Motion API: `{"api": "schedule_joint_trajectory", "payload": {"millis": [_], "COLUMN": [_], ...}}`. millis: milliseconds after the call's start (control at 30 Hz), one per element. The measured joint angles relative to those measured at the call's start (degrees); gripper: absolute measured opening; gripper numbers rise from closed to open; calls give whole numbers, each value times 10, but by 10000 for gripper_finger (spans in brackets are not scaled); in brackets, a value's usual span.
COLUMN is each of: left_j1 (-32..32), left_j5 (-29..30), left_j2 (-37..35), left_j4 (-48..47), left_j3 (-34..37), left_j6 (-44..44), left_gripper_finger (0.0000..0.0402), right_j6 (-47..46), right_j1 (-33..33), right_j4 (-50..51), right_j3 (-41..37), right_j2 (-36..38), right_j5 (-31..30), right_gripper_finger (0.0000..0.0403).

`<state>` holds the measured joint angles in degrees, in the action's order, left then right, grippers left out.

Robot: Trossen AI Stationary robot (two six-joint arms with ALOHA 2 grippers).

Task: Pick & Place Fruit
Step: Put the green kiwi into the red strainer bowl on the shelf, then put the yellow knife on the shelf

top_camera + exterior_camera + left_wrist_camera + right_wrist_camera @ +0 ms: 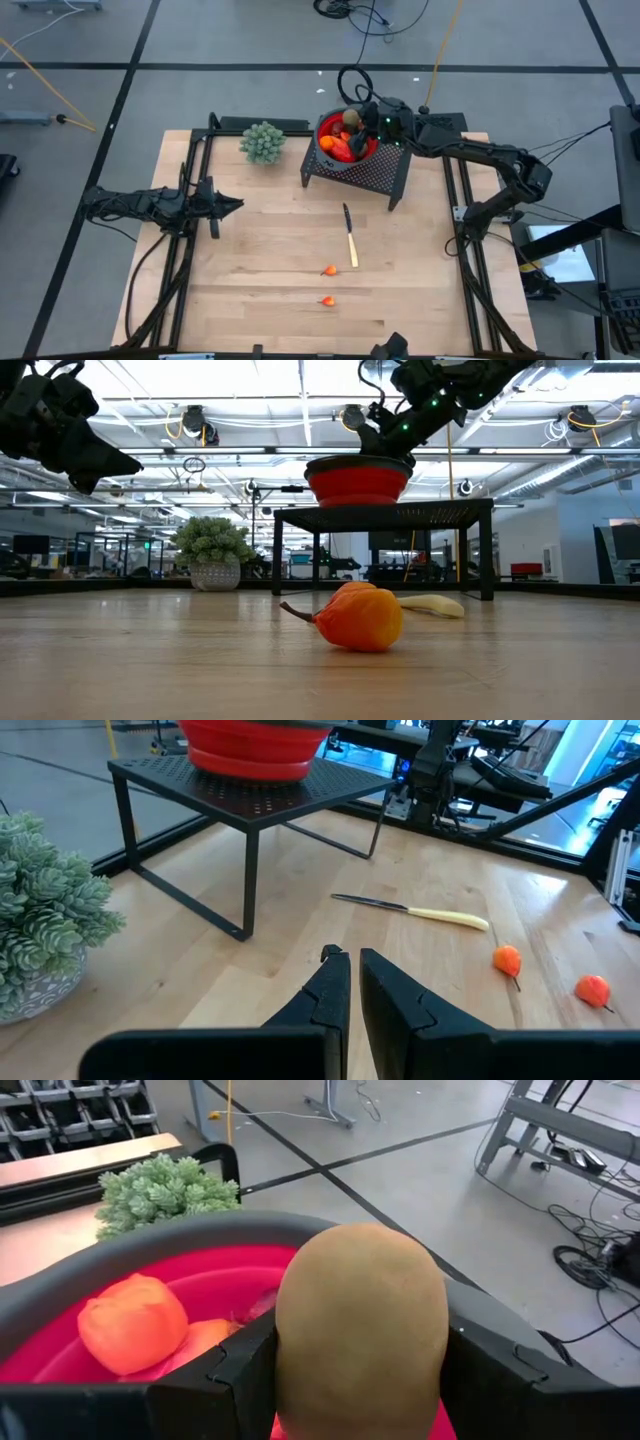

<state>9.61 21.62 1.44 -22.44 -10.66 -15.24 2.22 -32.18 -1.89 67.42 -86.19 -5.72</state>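
Observation:
A brownish oval fruit [360,1300] lies in the red bowl [340,150], and my right gripper [368,118] is part open around it. The bowl stands on a black mesh stand [370,172] and holds orange and red fruit [132,1324]. Two small orange fruits [330,270] [327,300] lie on the wooden table near its front; the low view shows one of them [358,618] close up. My left gripper [350,982] waits shut at the table's left side, holding nothing. My right gripper has the brownish oval fruit between its two part-open fingers [240,1375]. The fingers reach in nearly level from the table's right side. The fruit sits in the bowl, near its far rim.
A yellow-handled knife [350,238] lies in the middle of the table in front of the stand. A pale green plant in a pot [263,142] stands at the far edge, left of the stand. Black frame rails [190,180] run along both sides of the table.

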Motion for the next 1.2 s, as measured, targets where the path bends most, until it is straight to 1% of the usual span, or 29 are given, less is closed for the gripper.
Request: {"api": "schedule_joint_trajectory", "payload": {"millis": [100, 233, 467, 700, 800, 1000, 1200], "left_j1": [0, 0, 0, 0, 0, 0, 0], "left_j5": [0, 10, 20, 20, 20, 20, 20], "left_j2": [0, 0, 0, 0, 0, 0, 0], "left_j4": [0, 0, 0, 0, 0, 0, 0], "left_j3": [0, 0, 0, 0, 0, 0, 0], "left_j6": [0, 0, 0, 0, 0, 0, 0], "left_gripper_finger": [26, 26, 26, 26, 26, 26, 26], "right_j6": [0, 0, -1, 0, 2, 0, 0], "right_j1": [0, 0, 0, 0, 2, 23, 69], "right_j4": [0, 0, 5, 4, 2, 0, 20], "right_j3": [0, 0, 0, 0, 0, 0, 0], "right_j2": [0, 0, 0, 1, 14, 59, 108], "right_j5": [1, 30, 30, 29, 28, 26, 28], "right_gripper_finger": [214, 227, 251, 264, 267, 258, 225]}}
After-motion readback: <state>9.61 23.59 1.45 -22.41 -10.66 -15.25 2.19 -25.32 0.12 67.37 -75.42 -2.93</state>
